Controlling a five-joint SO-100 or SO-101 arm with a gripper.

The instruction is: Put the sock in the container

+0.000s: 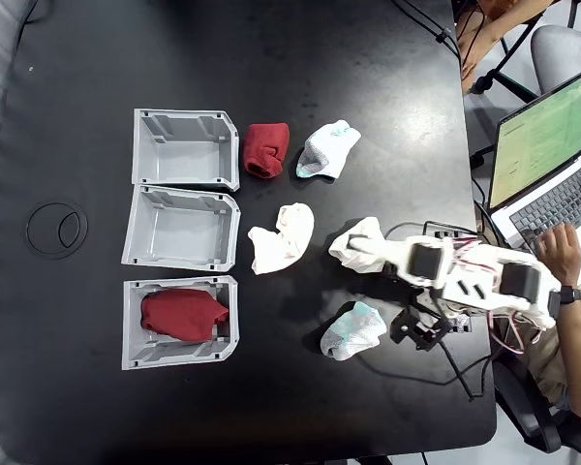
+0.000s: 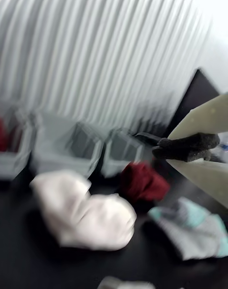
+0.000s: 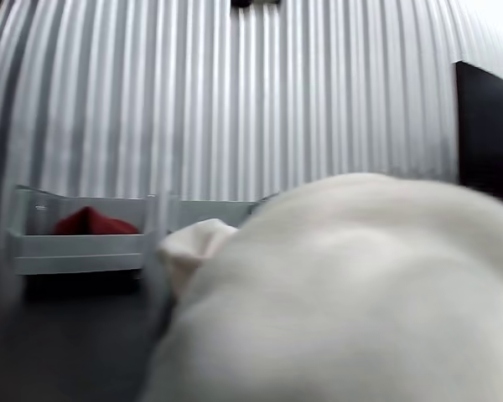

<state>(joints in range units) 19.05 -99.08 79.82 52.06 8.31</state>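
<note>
The small dark red sock [image 1: 265,149] lies bunched on the black table, just right of the top grey bin [image 1: 186,147], which is empty. In the wrist view the same red sock [image 2: 142,182] sits in front of the bins [image 2: 121,151]. My gripper [image 1: 366,258] hovers over a white sock [image 1: 351,238] near the table's middle right, well away from the red sock. At the wrist view's right edge the gripper [image 2: 159,149] has its cream fingers [image 2: 204,120] closed together on their dark foam pads, with nothing between them.
The middle bin [image 1: 182,228] is empty; the bottom bin [image 1: 136,334] holds a wider red sock [image 1: 182,315]. Other white socks [image 1: 283,236] [image 1: 327,148] [image 1: 351,329] lie scattered. A person's hand [image 1: 562,252] types on a laptop [image 1: 547,145] at the right.
</note>
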